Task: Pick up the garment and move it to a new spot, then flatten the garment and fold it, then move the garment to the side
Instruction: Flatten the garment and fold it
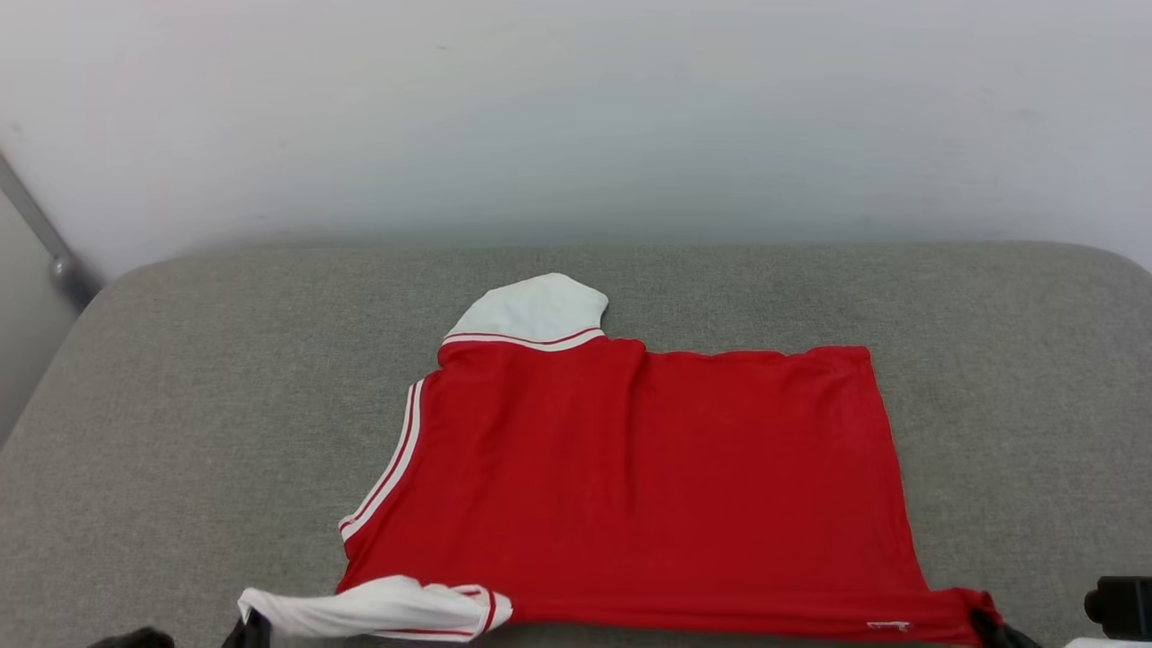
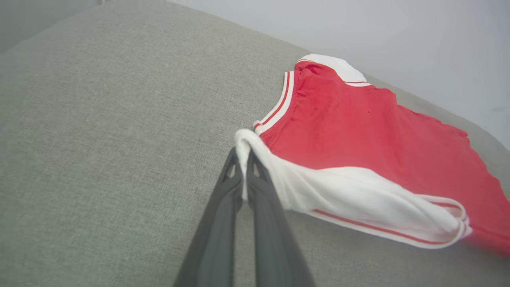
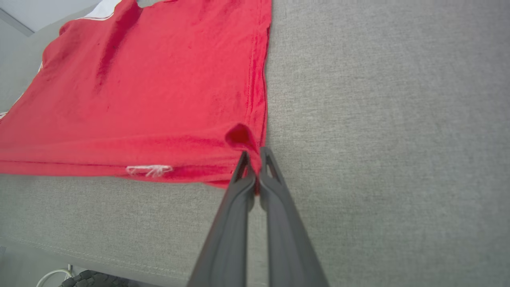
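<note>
- The red shirt (image 1: 648,477) lay flat on the grey cushion (image 1: 180,405), near its front edge.
- The left gripper (image 2: 243,155) was clenched on the shirt's white sleeve (image 2: 350,195).
- The right gripper (image 3: 255,155) was pinching the shirt's near right hem corner.

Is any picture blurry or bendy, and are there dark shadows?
Head view: soft even light, the garment casts barely any shadow, the wall looks hazy. Left wrist view: the grey cushion looks bowed along its far edge. Right wrist view: fabric weave looks sharp, no glare.
</note>
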